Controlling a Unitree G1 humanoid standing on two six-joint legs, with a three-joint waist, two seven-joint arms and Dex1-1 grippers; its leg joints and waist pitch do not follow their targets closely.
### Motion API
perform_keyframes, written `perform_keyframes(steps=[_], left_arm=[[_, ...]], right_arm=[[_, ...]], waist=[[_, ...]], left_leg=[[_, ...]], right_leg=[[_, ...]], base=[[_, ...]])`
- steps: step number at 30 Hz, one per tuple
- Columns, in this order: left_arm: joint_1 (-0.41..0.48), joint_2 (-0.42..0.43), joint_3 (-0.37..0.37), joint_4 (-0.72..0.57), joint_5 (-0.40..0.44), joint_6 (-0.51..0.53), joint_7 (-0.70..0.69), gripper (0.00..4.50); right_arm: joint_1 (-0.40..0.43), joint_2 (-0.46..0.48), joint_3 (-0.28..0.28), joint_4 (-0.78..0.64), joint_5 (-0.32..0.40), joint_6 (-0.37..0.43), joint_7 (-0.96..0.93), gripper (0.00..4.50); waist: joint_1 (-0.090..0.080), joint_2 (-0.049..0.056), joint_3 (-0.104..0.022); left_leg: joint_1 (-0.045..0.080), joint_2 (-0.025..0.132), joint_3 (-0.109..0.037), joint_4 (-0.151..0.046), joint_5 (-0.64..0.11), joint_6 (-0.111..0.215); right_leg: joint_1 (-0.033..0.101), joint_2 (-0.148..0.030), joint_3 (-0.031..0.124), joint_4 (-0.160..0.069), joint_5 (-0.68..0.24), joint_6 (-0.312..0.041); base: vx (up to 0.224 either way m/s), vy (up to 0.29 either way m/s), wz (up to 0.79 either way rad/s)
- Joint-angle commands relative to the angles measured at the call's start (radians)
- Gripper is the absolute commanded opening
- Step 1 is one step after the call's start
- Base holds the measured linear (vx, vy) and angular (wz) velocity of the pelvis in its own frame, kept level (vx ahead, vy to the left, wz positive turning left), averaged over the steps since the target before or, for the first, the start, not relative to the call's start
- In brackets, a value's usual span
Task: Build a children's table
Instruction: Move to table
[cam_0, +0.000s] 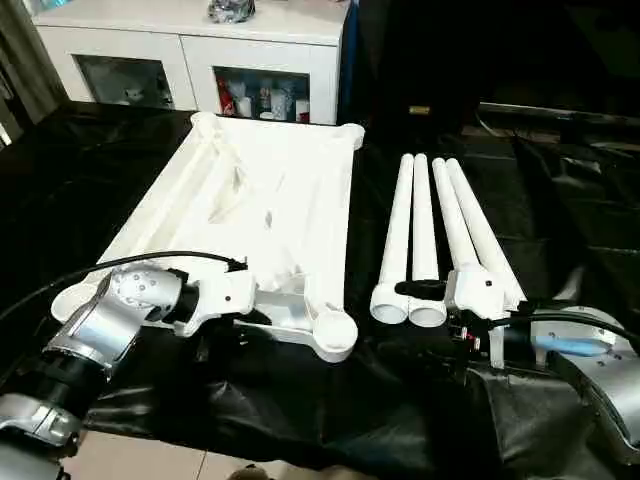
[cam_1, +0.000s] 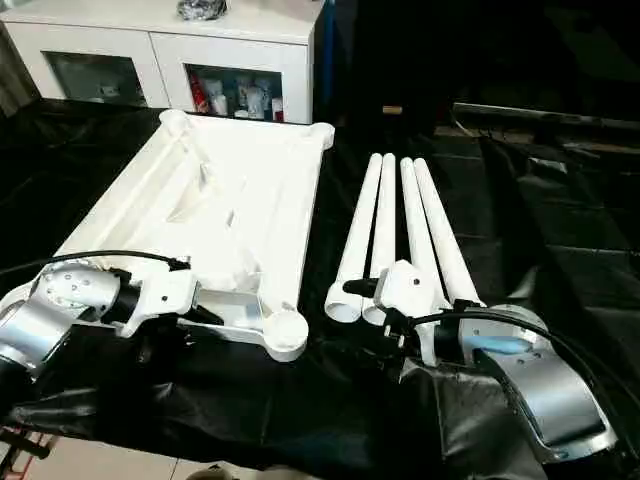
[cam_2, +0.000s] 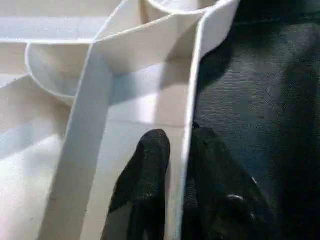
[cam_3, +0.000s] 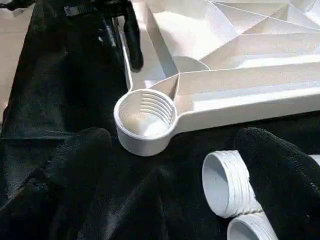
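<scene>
Left wrist view shows the left gripper (cam_2: 175, 165) pinched on the near rim of the upturned tabletop (cam_0: 270, 200). At right, the right gripper (cam_3: 175, 165) gapes empty beside four legs (cam_0: 440, 235) lying together. A thin-rim pinch could slip, and the tabletop could skid on the black cloth (cam_0: 300, 410).

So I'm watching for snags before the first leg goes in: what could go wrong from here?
The left gripper pinches only the thin rim of the tabletop, so it may slip or let the top shift. The four legs lie packed together; the right gripper, open above their near ends, could nudge the legs and roll them.
</scene>
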Motion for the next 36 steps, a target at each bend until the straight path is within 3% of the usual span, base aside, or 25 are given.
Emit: perform_keyframes(steps=[1, 8, 14, 16, 20, 23, 30, 36], left_arm=[[-0.029, -0.012, -0.001, 0.014, 0.005, -0.01, 0.01, 0.66], [-0.035, -0.02, -0.007, 0.028, 0.008, -0.019, -0.005, 0.07], [-0.027, -0.018, 0.0, 0.014, 0.023, -0.064, 0.015, 0.01], [-0.014, -0.017, 0.015, -0.029, 0.019, -0.087, 0.043, 0.01], [0.02, -0.02, 0.046, -0.177, 0.004, -0.045, 0.088, 0.01], [0.045, -0.016, 0.074, -0.241, 0.02, -0.005, 0.14, 0.01], [0.117, 0.017, 0.121, -0.315, 0.029, 0.089, 0.207, 0.01], [0.163, 0.066, 0.159, -0.36, 0.04, 0.124, 0.234, 0.01]], right_arm=[[-0.004, 0.001, 0.01, -0.009, 0.008, 0.015, 0.004, 4.5], [-0.002, -0.001, 0.011, -0.029, 0.008, 0.028, -0.004, 4.5], [0.0, -0.001, 0.014, -0.043, 0.007, 0.039, -0.011, 4.5], [0.0, 0.001, 0.015, -0.047, 0.006, 0.043, -0.015, 4.5], [0.002, 0.006, 0.018, -0.055, 0.004, 0.05, -0.023, 4.5], [0.0, 0.013, 0.025, -0.061, 0.001, 0.057, -0.031, 4.5], [0.0, 0.011, 0.023, -0.066, 0.004, 0.06, -0.034, 4.5], [-0.005, 0.007, 0.022, -0.06, 0.003, 0.059, -0.031, 4.5]], waist=[[0.002, 0.005, -0.052], [0.001, 0.006, -0.054], [0.001, 0.006, -0.056], [0.002, 0.008, -0.057], [0.001, 0.004, -0.062], [0.002, 0.006, -0.063], [-0.004, 0.0, -0.057], [-0.014, 0.0, -0.057]], left_leg=[[0.0, 0.064, -0.017, -0.097, -0.227, -0.008], [-0.005, 0.064, -0.018, -0.096, -0.208, -0.007], [-0.003, 0.063, -0.014, -0.093, -0.179, 0.004], [-0.002, 0.065, -0.014, -0.093, -0.166, 0.005], [-0.003, 0.064, -0.013, -0.087, -0.116, 0.018], [-0.006, 0.063, -0.012, -0.083, -0.095, 0.03], [-0.007, 0.062, -0.011, -0.088, -0.133, 0.022], [-0.007, 0.059, -0.011, -0.087, -0.124, 0.029]], right_leg=[[0.045, -0.078, 0.05, -0.079, -0.211, -0.214], [0.051, -0.078, 0.049, -0.073, -0.165, -0.222], [0.051, -0.078, 0.05, -0.077, -0.164, -0.217], [0.051, -0.077, 0.049, -0.073, -0.134, -0.224], [0.053, -0.074, 0.046, -0.06, -0.026, -0.248], [0.054, -0.074, 0.043, -0.058, 0.003, -0.26], [0.053, -0.073, 0.044, -0.066, -0.1, -0.235], [0.05, -0.068, 0.043, -0.068, -0.107, -0.228]], base=[[0.0, 0.0, 0.0], [0.0, 0.0, 0.0], [0.0, 0.0, 0.0], [0.0, 0.0, 0.0], [0.0, 0.0, 0.0], [0.0, 0.0, 0.0], [0.0, 0.0, 0.0], [0.0, 0.0, 0.0]])
